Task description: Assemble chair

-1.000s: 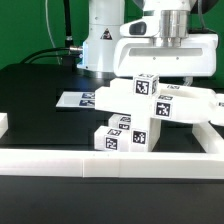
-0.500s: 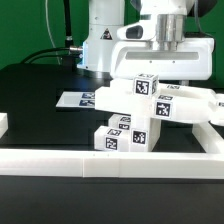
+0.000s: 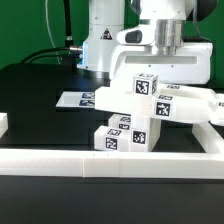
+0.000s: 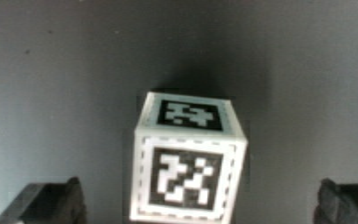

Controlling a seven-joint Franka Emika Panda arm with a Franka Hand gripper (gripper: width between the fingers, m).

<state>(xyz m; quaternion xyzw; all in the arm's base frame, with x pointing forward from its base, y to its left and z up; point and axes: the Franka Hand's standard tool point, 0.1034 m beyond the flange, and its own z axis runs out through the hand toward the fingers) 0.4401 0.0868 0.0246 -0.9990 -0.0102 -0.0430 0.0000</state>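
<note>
Directly between the wide-spread claw (image 4: 197, 205) fingers, the chair (image 4: 190, 160) block

No words, brand names or numbers can be read anywhere from where I stand. Apart from a triangular warning sticker on the robot arm, the only markings are black-and-white square tags, coded patterns rather than writing. They sit on the faces of the white chair (image 3: 140, 112) parts: some on the topmost block, more on the pieces stacked below it and on the front faces of the lowest blocks. The marker board (image 3: 74, 99), lying flat on the dark table, carries tags too. In the wrist view, one block (image 4: 190, 155) shows two such tags, on adjoining faces.
</note>
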